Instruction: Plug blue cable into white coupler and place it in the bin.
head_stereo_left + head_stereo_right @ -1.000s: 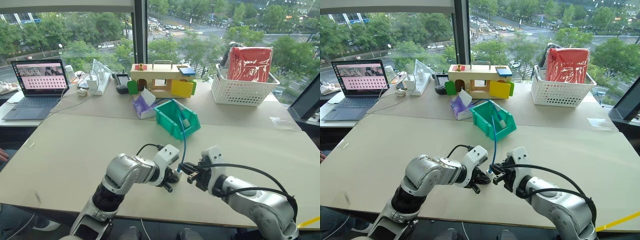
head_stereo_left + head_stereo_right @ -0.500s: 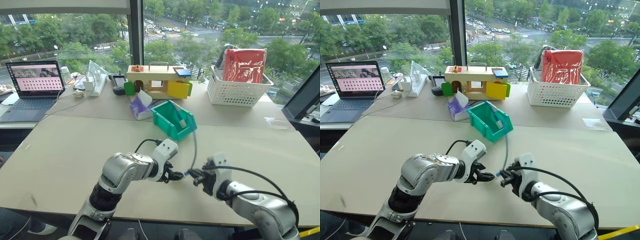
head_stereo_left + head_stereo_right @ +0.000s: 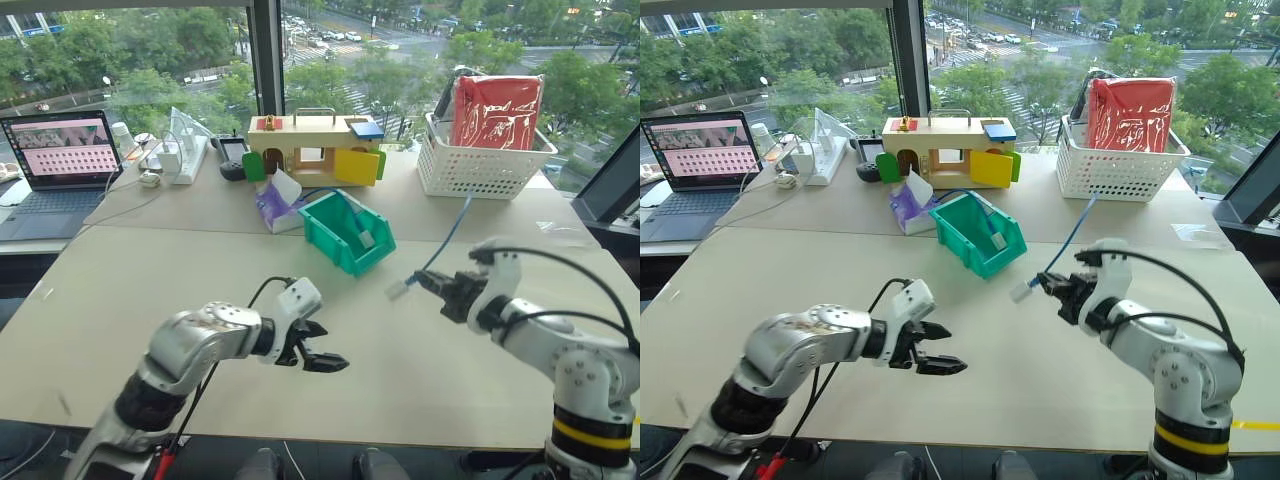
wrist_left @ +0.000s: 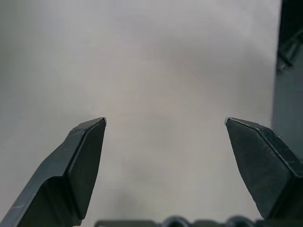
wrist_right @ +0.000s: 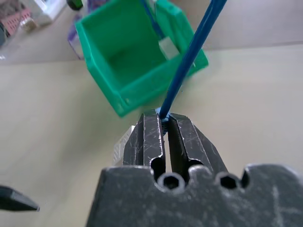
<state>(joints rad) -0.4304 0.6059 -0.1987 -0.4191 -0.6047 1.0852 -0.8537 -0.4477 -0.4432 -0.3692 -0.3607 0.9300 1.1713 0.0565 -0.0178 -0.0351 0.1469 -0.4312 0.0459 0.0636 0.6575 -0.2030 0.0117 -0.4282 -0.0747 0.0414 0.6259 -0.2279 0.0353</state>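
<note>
We can read no brand, label or writing anywhere. Our right gripper (image 3: 424, 281) is clamped shut on the blue cable (image 3: 450, 231), which rises from between its fingers up and away toward the white lattice basket (image 3: 480, 170). The white coupler (image 3: 396, 290) sits on the cable's end just beyond the fingertips, in the air above the desk (image 3: 130, 290). Ahead of that gripper and toward our left side stands the teal-green bin (image 3: 347, 234); inside it lies a small white block (image 5: 166, 48) with another blue cord (image 5: 150, 18) running out over its back wall. The basket, farther off behind the gripper's cable, holds a red packet (image 3: 497, 110). Our left gripper (image 3: 318, 350) hangs empty over bare desk, fingers spread wide, well apart from the bin and from the right gripper.
</note>
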